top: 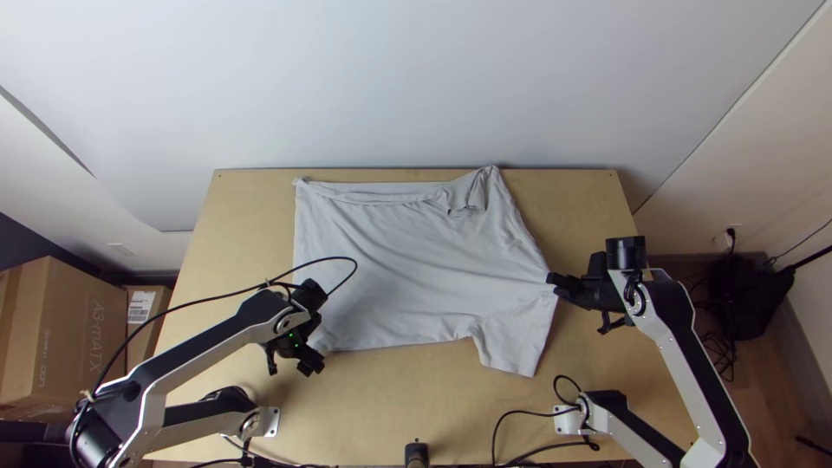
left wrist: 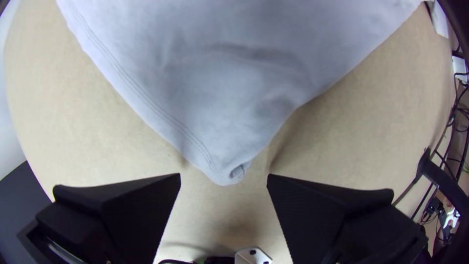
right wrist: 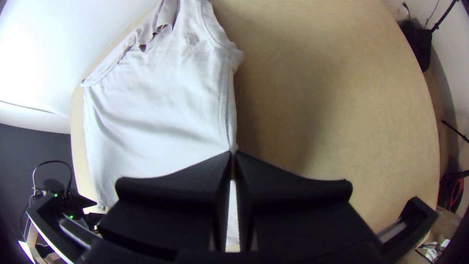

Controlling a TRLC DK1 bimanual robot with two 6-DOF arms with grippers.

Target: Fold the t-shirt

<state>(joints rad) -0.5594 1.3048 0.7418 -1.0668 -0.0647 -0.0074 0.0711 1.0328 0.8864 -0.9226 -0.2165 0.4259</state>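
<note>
"Grey, creased cloth: that's the shirt (top: 390, 269), laid out wide on the table (top: 238, 260). How do you think it will handle?"

"Light and limp, I'd say. It should drape rather than stand up, and nothing in it looks fragile. The trouble would be sagging and wrinkling between two holds."

"Where is it held?"

"The right gripper (right wrist: 233, 152) is clamped on a pinch of its stitched edge, near the sleeve (top: 520, 338). That's a fair place, since a seam probably slips and stretches less than plain cloth."

"And the left gripper (left wrist: 223, 175)?"

"Released. Its fingers stand apart, with the corner (left wrist: 227, 171) pointing in between their tips. No grip on it."

"Would you take it there?"

"Yes, right at the corner, where the hem (left wrist: 166, 120) gives a firmer line. I'd go low enough to catch every layer; the tip looks a little curled, so a shallow bite might pick up only the top one."

"Then lift both together?"

"Gently, keeping the edge between them lightly taut. Pull hard and cloth this soft could drag the whole piece askew. The collar (top: 464, 204) is rumpled at the far side, so I'd want that smoothed too."
</note>
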